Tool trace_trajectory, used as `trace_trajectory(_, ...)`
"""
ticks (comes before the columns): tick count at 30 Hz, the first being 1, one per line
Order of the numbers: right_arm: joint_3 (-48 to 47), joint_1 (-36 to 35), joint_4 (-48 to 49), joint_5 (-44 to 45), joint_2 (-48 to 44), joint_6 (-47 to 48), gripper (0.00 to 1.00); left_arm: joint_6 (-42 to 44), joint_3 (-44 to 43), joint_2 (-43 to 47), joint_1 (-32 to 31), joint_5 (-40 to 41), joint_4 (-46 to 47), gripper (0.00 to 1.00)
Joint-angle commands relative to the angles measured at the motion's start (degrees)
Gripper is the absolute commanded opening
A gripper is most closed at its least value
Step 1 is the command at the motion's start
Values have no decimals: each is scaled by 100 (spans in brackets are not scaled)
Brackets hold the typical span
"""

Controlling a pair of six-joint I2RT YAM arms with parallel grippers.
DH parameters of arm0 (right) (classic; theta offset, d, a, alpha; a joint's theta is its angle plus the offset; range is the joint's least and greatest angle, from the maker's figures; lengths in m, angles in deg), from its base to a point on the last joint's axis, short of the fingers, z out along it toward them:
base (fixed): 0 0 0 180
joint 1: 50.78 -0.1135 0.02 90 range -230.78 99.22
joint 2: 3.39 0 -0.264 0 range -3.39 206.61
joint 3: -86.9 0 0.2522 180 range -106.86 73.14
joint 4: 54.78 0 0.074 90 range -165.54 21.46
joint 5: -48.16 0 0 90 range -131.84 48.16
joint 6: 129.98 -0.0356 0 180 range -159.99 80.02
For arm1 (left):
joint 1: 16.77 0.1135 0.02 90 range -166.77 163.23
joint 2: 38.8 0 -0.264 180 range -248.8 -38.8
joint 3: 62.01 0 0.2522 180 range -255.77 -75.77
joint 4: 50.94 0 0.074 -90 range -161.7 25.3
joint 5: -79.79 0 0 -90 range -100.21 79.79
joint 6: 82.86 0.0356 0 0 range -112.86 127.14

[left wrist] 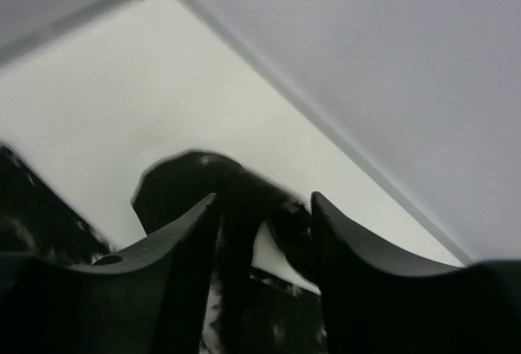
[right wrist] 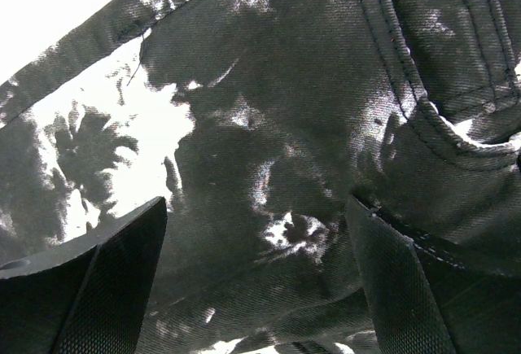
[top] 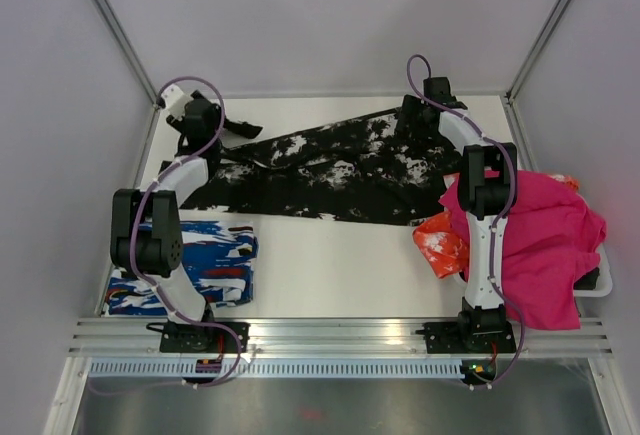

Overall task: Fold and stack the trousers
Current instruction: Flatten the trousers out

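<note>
- Trousers [top: 330,170], black with white splatter, spread lengthwise across far half of table [top: 330,275]; waist end far right, leg ends far left, mostly flat with a few wrinkles.
- Probably soft, limp and light: woven cloth, bound to sag from any lifted point and to slide readily on the smooth white surface; nothing to break.
- Magenta cloth [top: 545,240] heaped at near right, apart from the job; folded blue-white-red garment [top: 215,260] at near left, a likely stacking place.
- Stitched waist seam [right wrist: 411,102], doubled and firmest part; best pinched at that edge, through every layer.
- Leg hem [left wrist: 187,179], humped up off the table; second good hold, so both ends can lift together and the fold stays square.
- Right gripper [right wrist: 256,207]: spread wide just above waist cloth, grasping nothing.
- Left gripper [left wrist: 262,207]: parted partway, a strip of hem cloth loose in the gap, not pinched.
</note>
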Motion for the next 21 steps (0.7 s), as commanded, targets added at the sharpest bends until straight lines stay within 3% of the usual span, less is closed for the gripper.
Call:
trace_trajectory(1, -60, 41, -173, 190, 104, 74, 97, 1902, -894, -60, -174, 541, -1650, 70)
trace_trajectory(2, -60, 41, -173, 190, 104, 74, 97, 2055, -1103, -87, -174, 515, -1738, 80)
trace_trajectory(7, -60, 41, -147, 155, 121, 39, 97, 3686, -1842, -350, -218, -862, -2160, 82)
trace_trajectory(10, -60, 41, -155, 146, 130, 48, 97, 4863, -2860, -927, -341, -1733, -3133, 82)
trace_trajectory(13, -52, 41, -164, 172, 113, 48, 97, 5901, -4204, -1596, -534, -2007, -4522, 81)
trace_trajectory(16, -8, 41, -164, 190, 121, 56, 97, 6440, -4611, -2001, -657, -2086, -5140, 81)
trace_trajectory(21, 27, 41, -182, 190, 139, 56, 97, 6144, -5358, -2661, -938, -1964, -5877, 82)
